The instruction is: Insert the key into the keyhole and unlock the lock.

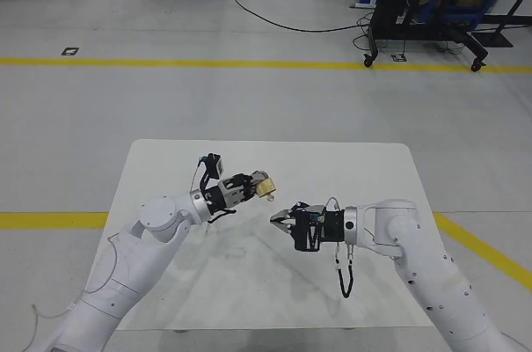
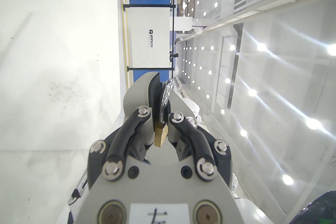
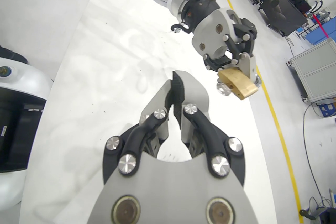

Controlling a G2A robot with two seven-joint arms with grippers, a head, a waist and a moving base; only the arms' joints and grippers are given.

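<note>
A brass padlock (image 1: 266, 186) with a silver shackle hangs in the air over the middle of the white table (image 1: 160, 167). My left gripper (image 1: 257, 186) is shut on it. In the left wrist view the brass body (image 2: 160, 135) sits deep between the fingers and the shackle (image 2: 167, 91) reaches toward the tips. In the right wrist view the padlock (image 3: 239, 84) juts out below the left gripper (image 3: 244, 67). My right gripper (image 1: 280, 217) is a short way in front of the padlock, pointing left, past its near side. Its fingers (image 3: 195, 93) are pressed together, and I see no key sticking out between them.
The table's far edge (image 1: 274, 143) lies beyond both grippers. A black cable loop (image 1: 345, 273) dangles from the right wrist. Yellow floor lines (image 1: 248, 63) run around the table, and a black wheeled cart (image 1: 424, 31) stands far back right.
</note>
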